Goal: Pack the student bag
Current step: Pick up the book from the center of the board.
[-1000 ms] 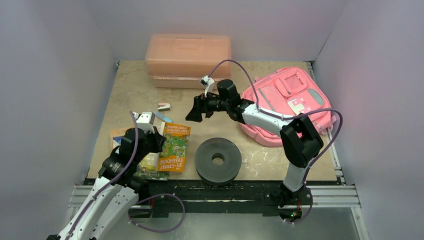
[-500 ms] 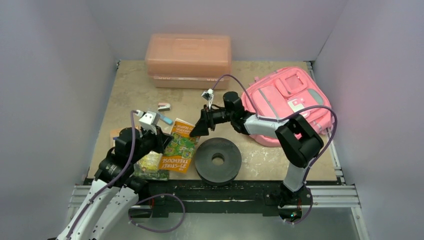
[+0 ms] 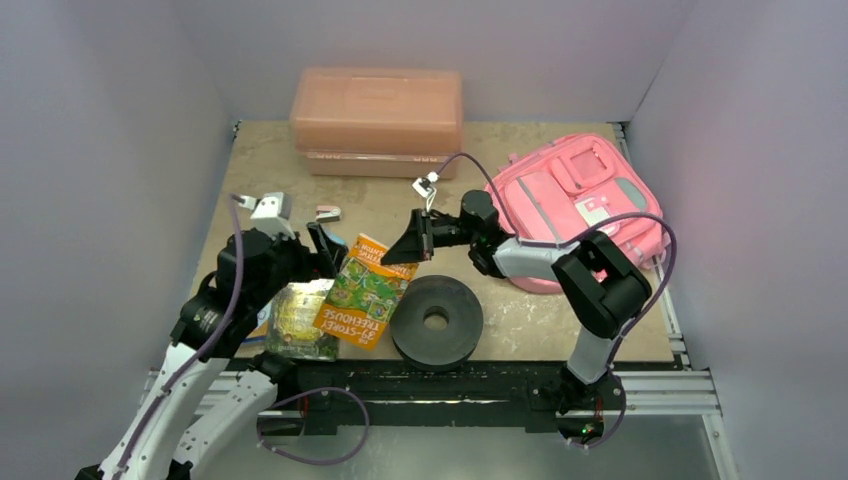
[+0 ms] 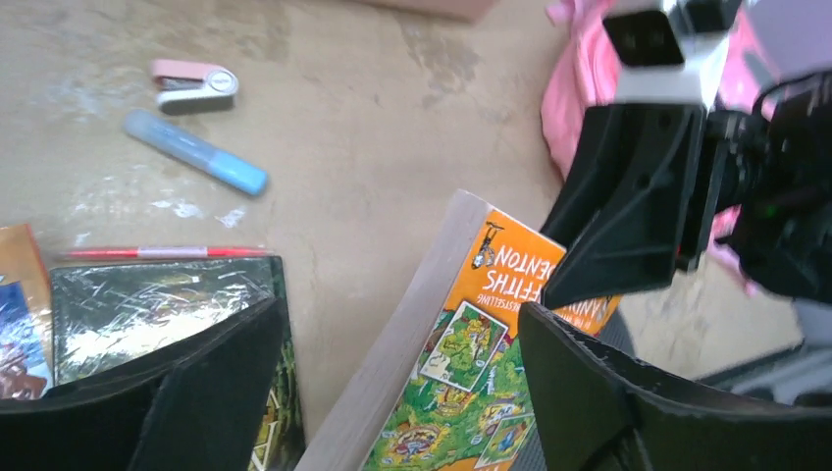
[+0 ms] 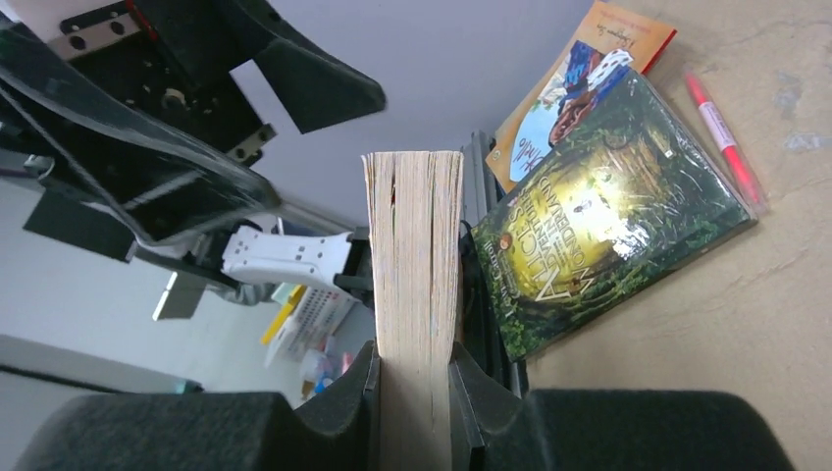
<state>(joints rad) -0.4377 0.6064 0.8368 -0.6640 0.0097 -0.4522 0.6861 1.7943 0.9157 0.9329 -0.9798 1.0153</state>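
Student bag (image 3: 585,200): flat, well right of book (image 3: 365,290).
Right tool (image 3: 403,248): clenched on book's top edge.
Left tool (image 3: 322,248): released.
Risk: edge grip; book may swing, slip.

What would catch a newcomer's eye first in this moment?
The orange book at centre-left, tilted up, its far edge pinched in the right gripper while the left gripper stands open close beside it. Then the bright-pink student bag lying at the right rear, and the black disc at front centre.
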